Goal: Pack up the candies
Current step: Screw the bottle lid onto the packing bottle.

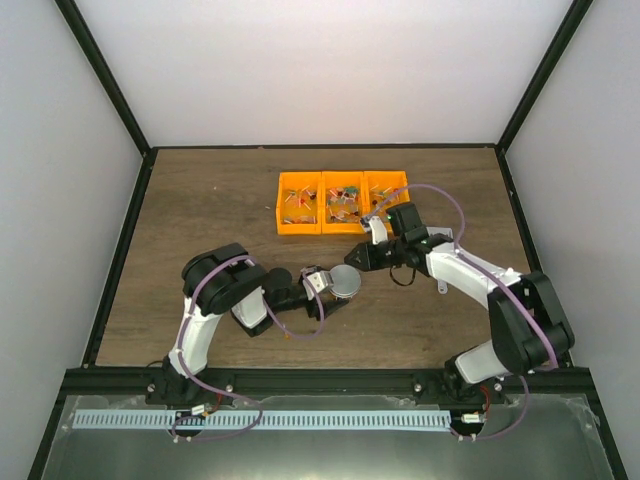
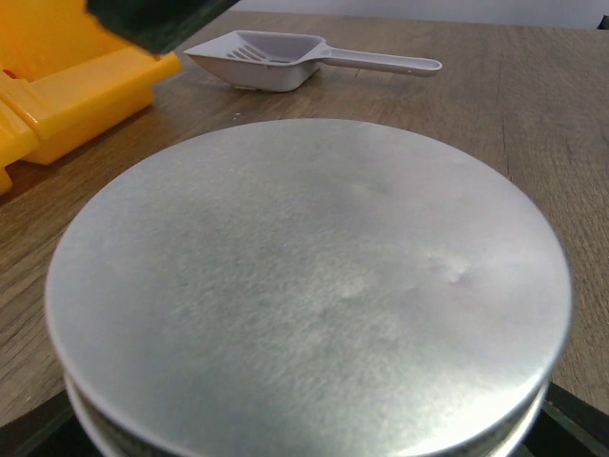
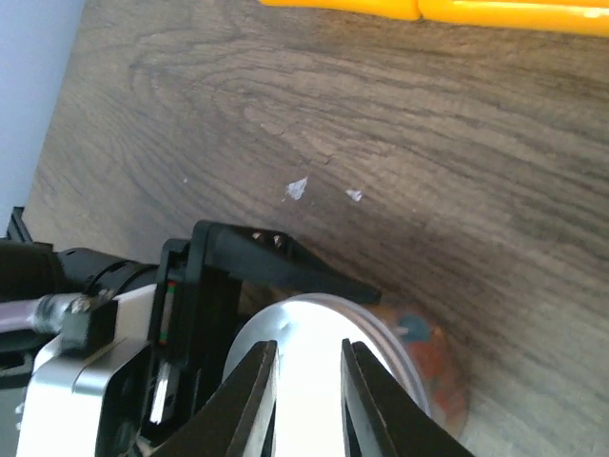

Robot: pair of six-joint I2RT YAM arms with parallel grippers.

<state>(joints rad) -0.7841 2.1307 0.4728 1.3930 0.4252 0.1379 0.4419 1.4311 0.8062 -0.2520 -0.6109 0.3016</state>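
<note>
A small clear cup with a silver lid (image 1: 349,281) stands on the table, and my left gripper (image 1: 328,284) is shut on it. The lid (image 2: 304,286) fills the left wrist view and hides my left fingers. In the right wrist view the lid (image 3: 309,333) is bright, and red and blue candies (image 3: 433,357) show through the cup wall. One black left finger (image 3: 285,262) lies against the cup. My right gripper (image 3: 307,345) hovers just over the lid, jaws slightly apart and empty; it also shows in the top view (image 1: 362,258). More candies (image 1: 340,200) lie in the orange bin (image 1: 279,213).
The orange three-part bin stands behind the cup, with its corner in the left wrist view (image 2: 67,90). A grey slotted scoop (image 2: 276,59) lies on the wood beside the bin. Two small white scraps (image 3: 297,188) lie on the table.
</note>
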